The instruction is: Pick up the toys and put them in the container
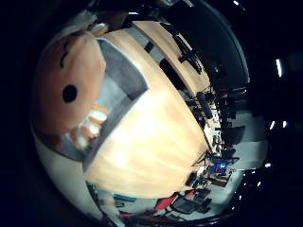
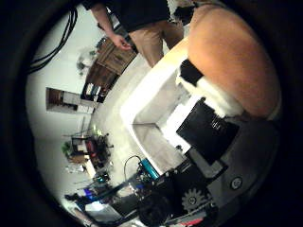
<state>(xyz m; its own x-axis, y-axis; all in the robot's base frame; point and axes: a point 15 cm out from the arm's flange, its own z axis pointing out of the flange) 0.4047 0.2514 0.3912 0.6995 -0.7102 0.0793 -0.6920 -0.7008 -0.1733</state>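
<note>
An orange plush toy (image 1: 66, 80) with a black eye and a dark mouth line fills much of the little finger side palm view, close to the palm. It hangs over a grey open container (image 1: 128, 76) that stands on a light wooden table (image 1: 161, 132). In the thumb side palm view the toy (image 2: 232, 52) lies against the white and black fingers (image 2: 204, 123) of my right hand, which curl against it. The container's pale wall (image 2: 151, 109) shows below the hand there.
Black desks and gear (image 1: 213, 104) stand beyond the table's far edge, and red and blue items (image 1: 175, 200) lie by its end. A low shelf (image 2: 71, 99) and a wooden cabinet (image 2: 114, 59) stand on the pale floor.
</note>
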